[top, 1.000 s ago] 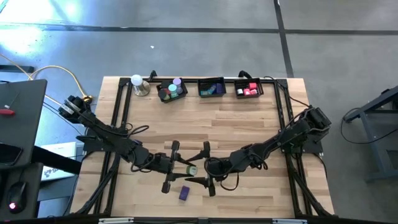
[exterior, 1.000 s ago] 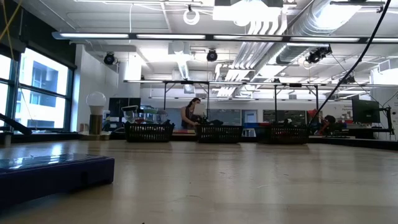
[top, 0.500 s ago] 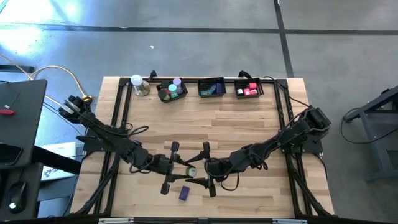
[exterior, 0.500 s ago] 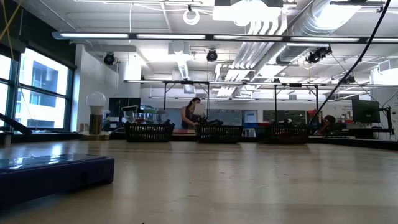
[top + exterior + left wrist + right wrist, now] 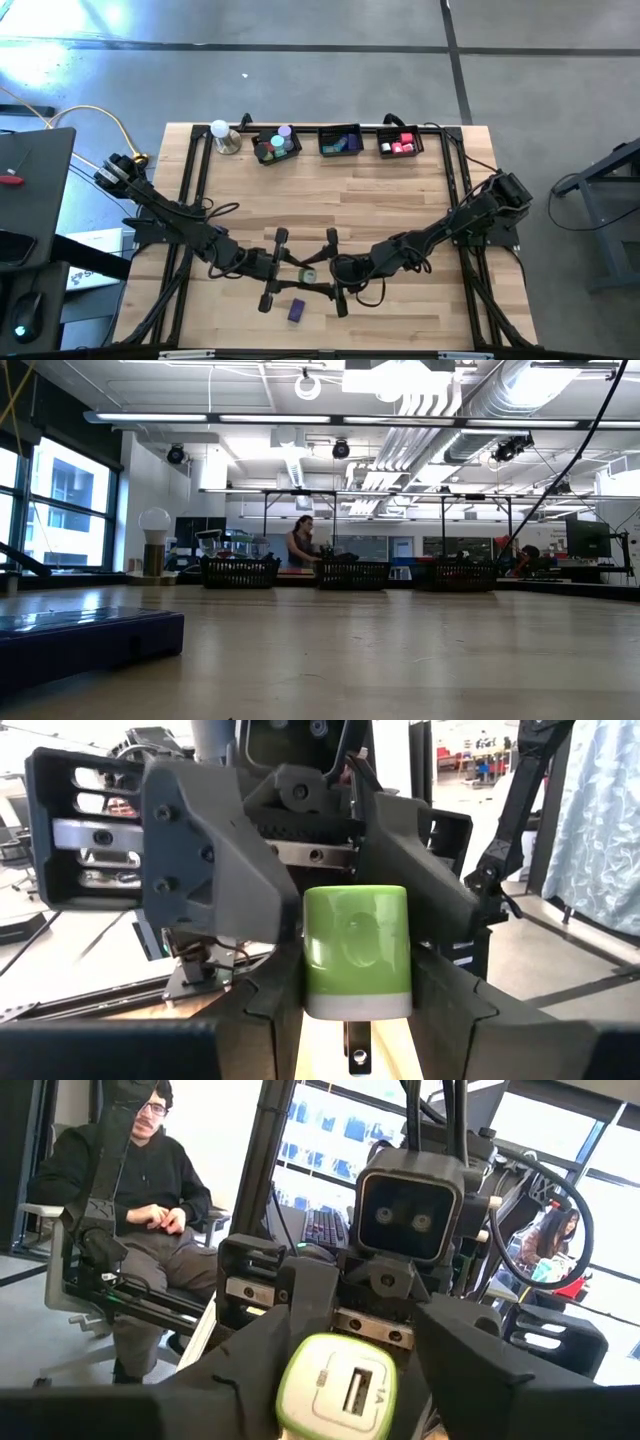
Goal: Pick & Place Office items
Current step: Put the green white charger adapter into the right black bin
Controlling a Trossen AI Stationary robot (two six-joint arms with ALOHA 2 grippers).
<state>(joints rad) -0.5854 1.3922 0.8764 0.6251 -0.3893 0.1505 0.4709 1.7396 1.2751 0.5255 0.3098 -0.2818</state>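
A thumb-sized green-and-white plug block [image 5: 308, 273] with a USB socket in its white end [image 5: 345, 1390] sits between both grippers over the near middle of the table. My left gripper [image 5: 285, 271] reaches it from the left and my right gripper [image 5: 330, 274] from the right, fingertips facing each other, the left shut on it, the right still closing. A purple block [image 5: 296, 311] lies flat on the wood just nearer, apart from both grippers; it shows large in the low view [image 5: 90, 640]. Neither gripper shows in the low view. My left gripper pinches the green body [image 5: 355, 955] between its two fingers [image 5: 275, 1015], coming level from the table's left. The block is upright in this view, white band lowest, above the wood. My right gripper is closing on the socket end [image 5: 300, 1370] between its two fingers [image 5: 250, 1365], coming level from the table's right, opposite the left gripper.
Three black trays stand along the far edge: one with lilac and teal cylinders [image 5: 277, 146], one with teal and blue blocks [image 5: 340, 141], one with pink and red blocks [image 5: 400, 143]. A white ball on a metal base [image 5: 222, 135] stands left of them. A person [image 5: 130, 1200] sits beyond the table.
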